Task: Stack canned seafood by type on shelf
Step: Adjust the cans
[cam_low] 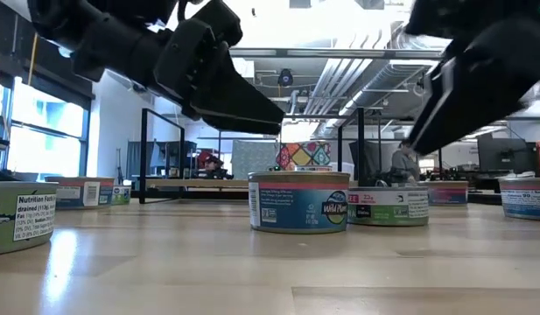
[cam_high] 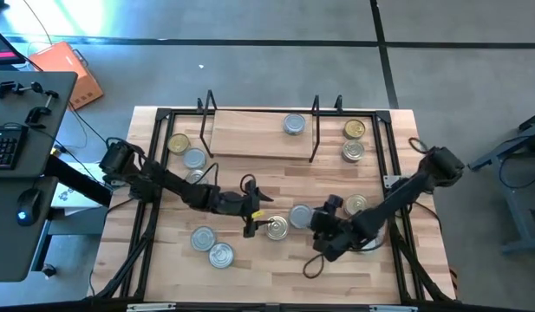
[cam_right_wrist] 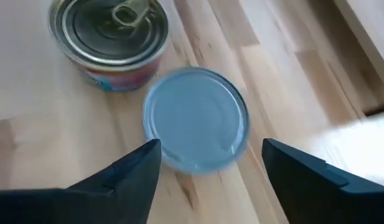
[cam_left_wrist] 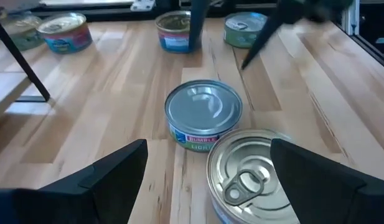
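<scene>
My left gripper (cam_high: 252, 213) is open over the table's middle, its fingers (cam_left_wrist: 117, 168) standing apart above a pull-tab tin (cam_left_wrist: 251, 180) without touching it. My right gripper (cam_high: 322, 227) is open too and hovers by a flat silver-topped tin (cam_right_wrist: 196, 118), which stands on the table next to the pull-tab tin (cam_right_wrist: 107, 37). In the low view the two tins (cam_low: 298, 201) (cam_low: 388, 206) stand upright side by side. The shelf (cam_high: 250, 139) stands at the far edge with one silver tin (cam_high: 293, 124) on its board.
More tins stand around: several left of the shelf (cam_high: 179, 144), two right of it (cam_high: 355, 130), two near the front left (cam_high: 212, 246), two by the right arm (cam_high: 355, 204). A black frame (cam_high: 154, 173) borders the table. A desk with a keyboard (cam_high: 3, 147) stands left.
</scene>
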Controlling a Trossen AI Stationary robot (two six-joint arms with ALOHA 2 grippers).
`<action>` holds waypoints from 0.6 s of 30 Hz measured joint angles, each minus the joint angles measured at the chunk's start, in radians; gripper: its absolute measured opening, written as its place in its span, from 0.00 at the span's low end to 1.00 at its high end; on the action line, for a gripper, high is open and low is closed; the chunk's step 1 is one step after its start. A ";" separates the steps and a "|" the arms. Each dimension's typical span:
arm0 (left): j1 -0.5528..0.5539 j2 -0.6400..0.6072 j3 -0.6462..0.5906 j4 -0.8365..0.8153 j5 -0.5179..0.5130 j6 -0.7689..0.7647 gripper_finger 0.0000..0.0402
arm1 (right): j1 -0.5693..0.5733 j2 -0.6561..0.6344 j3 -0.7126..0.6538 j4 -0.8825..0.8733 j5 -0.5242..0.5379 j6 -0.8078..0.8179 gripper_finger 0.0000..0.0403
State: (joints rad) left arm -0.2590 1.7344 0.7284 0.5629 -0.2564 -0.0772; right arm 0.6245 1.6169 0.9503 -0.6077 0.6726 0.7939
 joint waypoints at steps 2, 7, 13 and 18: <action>0.014 0.004 0.000 0.003 0.020 0.000 0.83 | 0.020 -0.025 -0.021 -0.025 0.003 0.085 0.73; 0.040 0.020 0.000 0.004 0.044 0.005 0.83 | 0.037 -0.024 -0.157 0.126 -0.029 0.180 0.84; 0.079 0.064 0.000 0.005 0.058 0.021 0.83 | -0.008 0.015 -0.359 0.613 -0.032 0.049 0.92; 0.125 0.125 0.000 0.036 0.154 -0.016 0.83 | -0.074 0.058 -0.433 0.849 -0.033 -0.072 0.93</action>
State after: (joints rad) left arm -0.1345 1.8597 0.7287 0.5984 -0.1027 -0.0934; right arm 0.5507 1.6753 0.5168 0.2411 0.6400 0.7217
